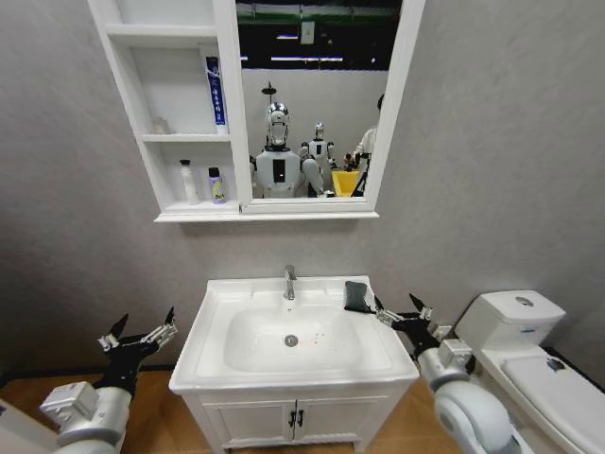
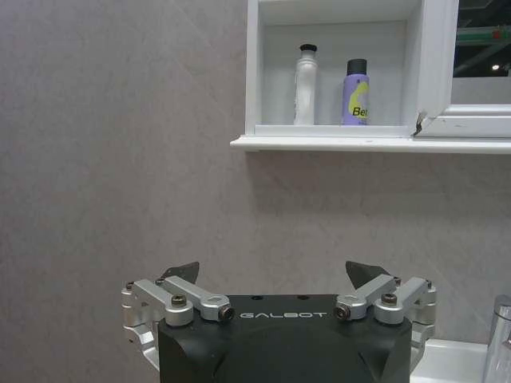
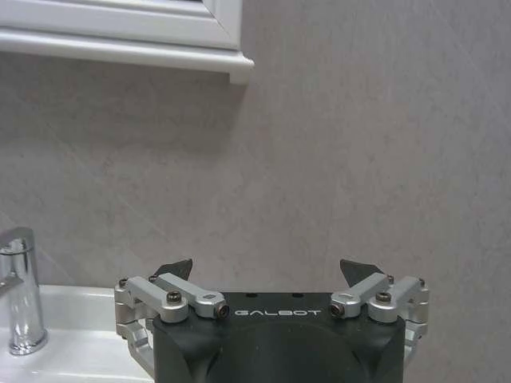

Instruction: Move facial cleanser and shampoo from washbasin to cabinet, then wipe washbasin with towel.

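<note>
Washbasin [image 1: 216, 331] is sitting white and wide in front of me, its oval bowl marked with small red specks beside the drain, the chrome tap [image 1: 289, 282] standing at the middle of the back rim. Open room is lying on both sides of it: grey wall behind, wood floor down at my left, the white toilet [image 1: 529, 350] close on my right. The towel [image 1: 357, 296] is lying dark and folded on the back right corner of the rim, near the edge.

Above, the cabinet [image 1: 227, 113] is hanging on the wall, shelves on the left and mirror on the right. In its lowest compartment a white bottle [image 1: 190, 182] and a purple bottle [image 1: 217, 186] are standing upright, just beside each other; in the middle compartment a tall blue-and-white tube [image 1: 216, 92] is leaning against the right wall. I cannot read the labels well enough to say which is the cleanser.

I am holding my left gripper [image 1: 140, 336] out beside the basin's left edge, fingers spread apart, holding nothing, pointing at the wall. My right gripper [image 1: 405, 312] is hovering at the basin's right rim, fingers likewise spread and holding nothing, one fingertip just beside the towel, perhaps touching it.
</note>
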`<state>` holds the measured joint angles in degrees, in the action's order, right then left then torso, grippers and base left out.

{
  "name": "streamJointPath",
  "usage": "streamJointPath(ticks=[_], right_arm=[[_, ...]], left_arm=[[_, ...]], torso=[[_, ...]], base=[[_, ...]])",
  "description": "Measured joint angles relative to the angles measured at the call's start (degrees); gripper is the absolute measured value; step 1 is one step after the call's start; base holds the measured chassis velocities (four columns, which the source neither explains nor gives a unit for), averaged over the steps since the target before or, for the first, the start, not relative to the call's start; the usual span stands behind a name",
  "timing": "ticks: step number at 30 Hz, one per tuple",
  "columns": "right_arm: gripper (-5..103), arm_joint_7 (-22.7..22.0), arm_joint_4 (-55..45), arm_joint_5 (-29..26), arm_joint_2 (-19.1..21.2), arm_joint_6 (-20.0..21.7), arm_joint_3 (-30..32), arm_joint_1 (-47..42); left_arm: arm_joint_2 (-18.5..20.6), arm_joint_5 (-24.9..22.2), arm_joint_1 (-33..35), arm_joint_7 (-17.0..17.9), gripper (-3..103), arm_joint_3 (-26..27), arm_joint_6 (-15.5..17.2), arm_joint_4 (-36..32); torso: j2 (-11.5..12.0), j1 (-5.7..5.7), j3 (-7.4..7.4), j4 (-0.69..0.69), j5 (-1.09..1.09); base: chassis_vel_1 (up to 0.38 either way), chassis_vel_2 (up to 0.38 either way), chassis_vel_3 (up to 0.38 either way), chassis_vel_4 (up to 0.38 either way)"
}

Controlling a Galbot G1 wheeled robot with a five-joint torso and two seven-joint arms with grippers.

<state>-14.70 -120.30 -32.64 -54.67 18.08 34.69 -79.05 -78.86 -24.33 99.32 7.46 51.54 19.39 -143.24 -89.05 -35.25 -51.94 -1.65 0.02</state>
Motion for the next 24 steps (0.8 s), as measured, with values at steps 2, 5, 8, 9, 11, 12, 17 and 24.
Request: streamJointPath(ticks=[2,5,8,9,11,12,17,24], right_arm=[[100,-1.4,3.9,-4.8,3.0,2.4,-1.7,4.1],[100,-2.2,6.6,-7.8,4.6,3.8,-3.5,7.1],[100,-4.1,11.3,-11.8,6.3,5.1,-8.0,13.8],[100,-6.3,14.5,-14.5,6.3,6.0,-11.9,18.5],[100,-8.0,16.7,-16.0,5.9,6.6,-14.4,21.5],[100,-10.1,20.4,-17.5,5.0,7.3,-18.2,25.7],[100,-13.0,30.2,-20.0,1.8,8.1,-26.8,35.1],[100,-11.1,42.3,-17.0,-2.5,5.7,-32.9,42.7]], left_arm=[[0.0,0.0,0.0,0.0,100,0.0,0.0,0.0],[0.0,0.0,0.0,0.0,100,0.0,0.0,0.0],[0.0,0.0,0.0,0.0,100,0.0,0.0,0.0],[0.0,0.0,0.0,0.0,100,0.0,0.0,0.0],[0.0,0.0,0.0,0.0,100,0.0,0.0,0.0],[0.0,0.0,0.0,0.0,100,0.0,0.0,0.0],[0.0,0.0,0.0,0.0,100,0.0,0.0,0.0],[0.0,0.0,0.0,0.0,100,0.0,0.0,0.0]], torso=[[0.0,0.00,0.00,0.00,-0.01],[0.0,-0.01,0.00,0.00,-0.01],[0.0,-0.01,0.00,-0.01,-0.02],[0.0,-0.01,0.00,0.00,-0.03],[0.0,-0.01,0.00,0.01,-0.02],[0.0,-0.01,-0.01,0.01,-0.02],[0.0,-0.01,-0.01,0.01,-0.01],[0.0,-0.02,0.00,0.00,-0.03]], base=[[0.000,0.000,0.000,0.000],[0.000,0.000,0.000,0.000],[0.000,0.000,0.000,0.000],[0.000,0.000,0.000,0.000],[0.000,0.000,0.000,0.000],[0.000,0.000,0.000,0.000],[0.000,0.000,0.000,0.000],[0.000,0.000,0.000,0.000]])
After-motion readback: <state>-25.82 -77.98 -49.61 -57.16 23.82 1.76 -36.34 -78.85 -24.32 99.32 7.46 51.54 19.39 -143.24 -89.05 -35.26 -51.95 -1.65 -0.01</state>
